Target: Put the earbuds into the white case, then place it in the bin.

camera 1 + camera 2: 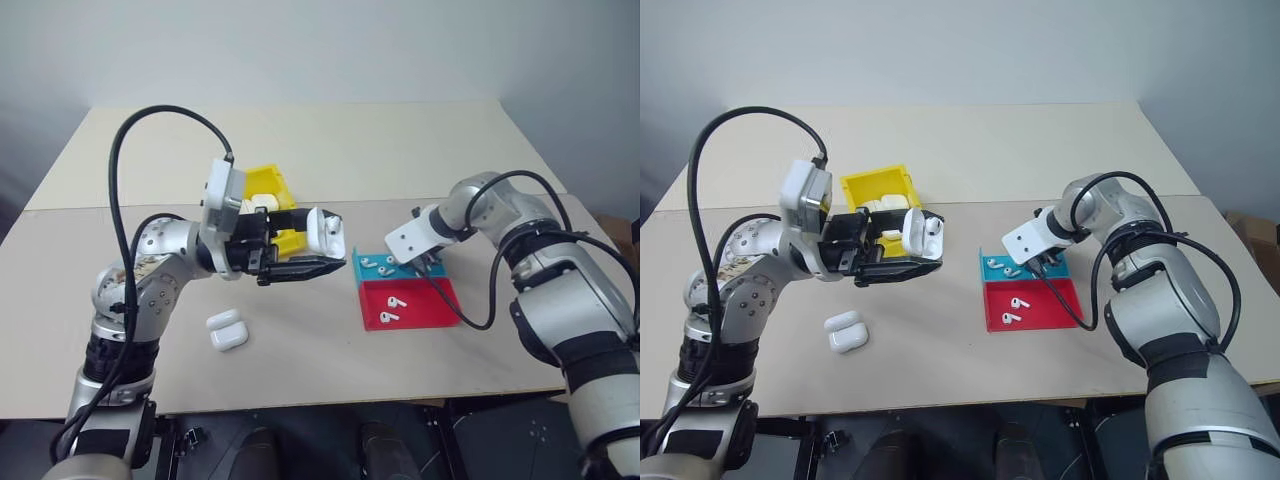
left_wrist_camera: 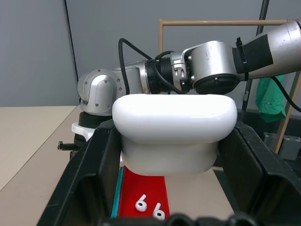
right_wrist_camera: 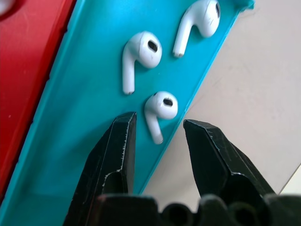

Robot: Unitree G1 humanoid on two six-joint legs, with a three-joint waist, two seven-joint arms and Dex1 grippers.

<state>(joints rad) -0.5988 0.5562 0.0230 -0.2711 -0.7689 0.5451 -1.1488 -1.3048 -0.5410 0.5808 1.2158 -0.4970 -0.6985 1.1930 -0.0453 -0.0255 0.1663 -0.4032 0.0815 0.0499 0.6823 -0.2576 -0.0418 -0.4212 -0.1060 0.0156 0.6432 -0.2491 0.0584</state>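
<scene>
Your right gripper [image 3: 155,129] hangs spread over the blue tray [image 3: 84,117], straddling one of three earbuds [image 3: 160,110]. Your left gripper [image 1: 322,250] pinches an open white case [image 1: 325,232]; the red tray [image 1: 425,308] holds two earbuds.

Glossy white plastic earbuds [image 3: 160,107] lie on a smooth blue tray [image 3: 70,141]; the white case [image 2: 174,132] gleams too.

The left end effector [image 1: 322,250] and its white case [image 1: 326,232] hide part of the bin [image 1: 268,184].

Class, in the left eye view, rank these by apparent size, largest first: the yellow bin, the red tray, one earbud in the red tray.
1. Red tray.
2. Yellow bin, though the left arm hides part of it, so this order is unsure.
3. Earbud, clearly smallest.
</scene>
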